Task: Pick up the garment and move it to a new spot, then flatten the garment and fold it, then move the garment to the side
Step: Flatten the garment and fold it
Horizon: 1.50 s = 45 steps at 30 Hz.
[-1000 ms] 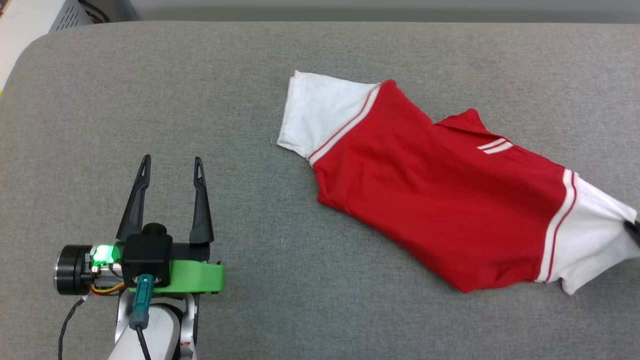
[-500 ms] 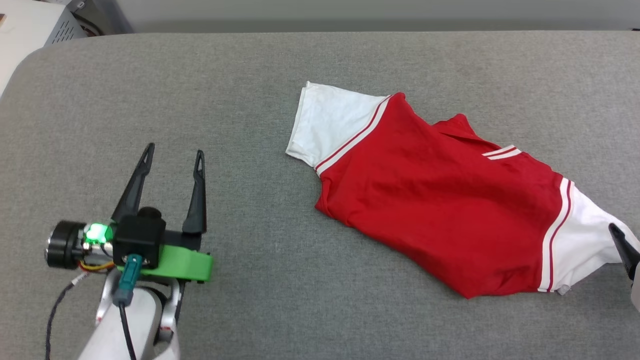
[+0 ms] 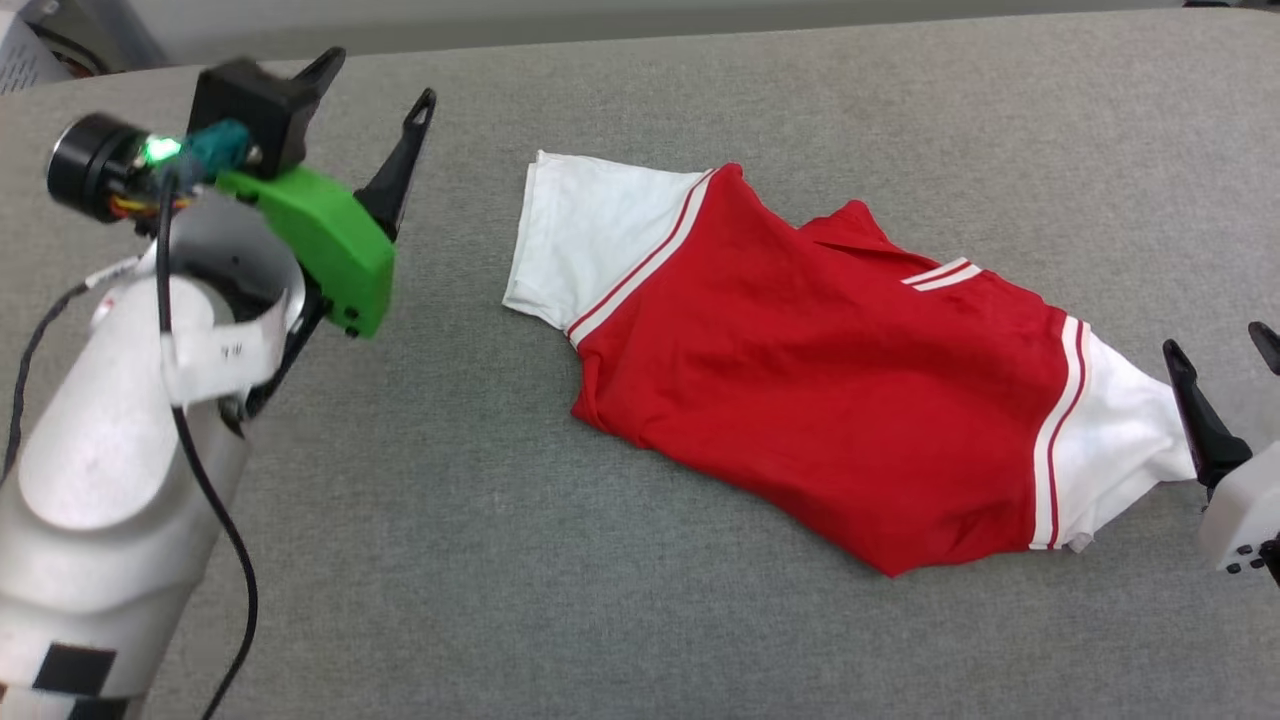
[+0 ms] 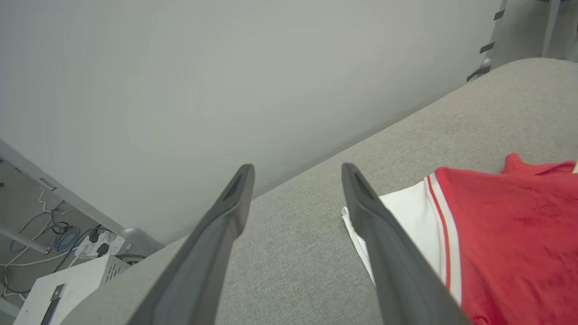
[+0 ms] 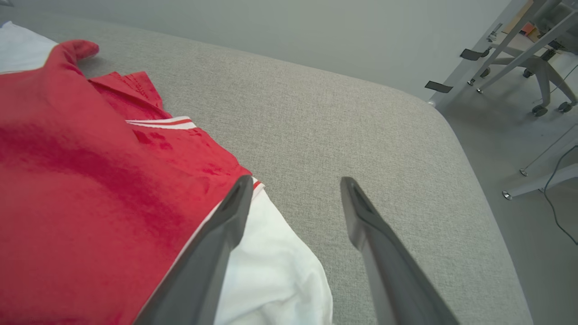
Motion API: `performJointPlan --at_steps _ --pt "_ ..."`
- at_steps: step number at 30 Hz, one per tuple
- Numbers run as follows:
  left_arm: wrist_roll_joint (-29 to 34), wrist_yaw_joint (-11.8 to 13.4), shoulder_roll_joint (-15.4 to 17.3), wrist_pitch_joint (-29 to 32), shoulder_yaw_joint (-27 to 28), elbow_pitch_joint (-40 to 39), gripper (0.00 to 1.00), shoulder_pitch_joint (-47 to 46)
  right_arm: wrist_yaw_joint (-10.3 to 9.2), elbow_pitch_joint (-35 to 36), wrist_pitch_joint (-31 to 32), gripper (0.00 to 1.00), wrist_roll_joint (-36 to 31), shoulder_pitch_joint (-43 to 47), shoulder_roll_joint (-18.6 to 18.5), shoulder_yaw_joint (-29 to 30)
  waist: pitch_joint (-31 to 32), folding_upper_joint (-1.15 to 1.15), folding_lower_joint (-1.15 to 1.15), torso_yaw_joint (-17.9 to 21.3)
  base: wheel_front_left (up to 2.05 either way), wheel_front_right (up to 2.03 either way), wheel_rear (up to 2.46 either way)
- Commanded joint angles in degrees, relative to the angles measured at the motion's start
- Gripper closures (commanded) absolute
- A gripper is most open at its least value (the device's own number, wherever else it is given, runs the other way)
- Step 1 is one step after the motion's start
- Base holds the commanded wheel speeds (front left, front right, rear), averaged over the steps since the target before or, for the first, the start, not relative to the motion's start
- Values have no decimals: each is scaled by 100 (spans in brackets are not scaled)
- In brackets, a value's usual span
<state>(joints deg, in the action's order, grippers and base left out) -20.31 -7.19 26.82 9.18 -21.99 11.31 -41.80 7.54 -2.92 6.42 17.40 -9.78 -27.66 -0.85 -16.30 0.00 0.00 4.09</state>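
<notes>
Garment (image 3: 820, 400) lying slantwise on the grey padded table (image 3: 640, 620), right of centre in the head view. The red body is spread nearly flat with shallow wrinkles, and its near edge comes to a blunt point. The far sleeve (image 3: 590, 235), white, points to the upper left; the near sleeve (image 3: 1110, 440), white and bunched at the cuff, points to the lower right. Red-and-white stripes mark each sleeve seam, and a short white double stripe (image 3: 940, 273) shows on the far edge of the body.

Left gripper (image 3: 380, 76): raised at the upper left on a green mount (image 3: 320, 240), jaws wide apart with nothing between them, clear of the garment. Its wrist view looks across the table to a pale wall (image 4: 226, 67), with the far sleeve beside the right-hand finger.

Right gripper (image 3: 1216, 340): at the right edge, jaws wide apart and empty. Its inner finger stands just beside the near sleeve's cuff; whether they touch cannot be told. In its wrist view bare table shows between the fingers, and the sleeve lies beneath the left-hand one
</notes>
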Motion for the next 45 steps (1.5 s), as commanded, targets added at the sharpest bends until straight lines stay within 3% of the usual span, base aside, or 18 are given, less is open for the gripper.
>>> performJointPlan --at_steps 1,6,13,22,23,28,29,30,37,45 --pt "-254 -22 93 330 -218 61 0 -342 -5 133 57 0 -86 67 58 25 -200 0 0 189 0 0 0" --pt "-1656 -27 392 2277 -1258 446 0 -1355 -5 486 211 0 -234 39 240 -17 -502 0 0 410 0 0 0" --pt "-2609 -29 423 3989 -2261 1195 0 -2740 -5 581 233 0 -219 -398 336 -235 -1185 0 0 803 0 0 0" --pt "-2695 -29 304 4054 -2879 2031 0 -3472 -5 317 -3 0 -102 -876 339 -547 -1743 0 0 1083 0 0 0" --pt "-2673 -29 342 4068 -3194 2231 0 -3546 -5 203 -86 0 -76 -965 331 -620 -1835 0 0 1112 0 0 0" --pt "-2807 -29 460 4142 -3679 2464 0 -3451 -5 35 -202 0 -50 -1071 313 -698 -1866 0 0 1113 0 0 0" --pt "-2858 -29 480 4143 -3753 2458 32 -3433 -5 15 -217 0 -45 -1085 302 -707 -1857 0 0 1103 0 0 0" --pt "-2924 -29 508 4113 -3832 2433 100 -3414 -5 6 -247 0 -37 -1099 284 -716 -1836 0 0 1086 0 0 0" --pt "-3075 -29 806 3188 -4125 2024 100 -3456 -5 88 -314 0 -9 -1106 54 -590 -1544 0 0 917 0 0 0" --pt "-2899 13 1337 1639 -4034 1278 100 -3227 -5 437 245 0 392 -1099 -803 -457 -1041 0 0 585 0 0 0"
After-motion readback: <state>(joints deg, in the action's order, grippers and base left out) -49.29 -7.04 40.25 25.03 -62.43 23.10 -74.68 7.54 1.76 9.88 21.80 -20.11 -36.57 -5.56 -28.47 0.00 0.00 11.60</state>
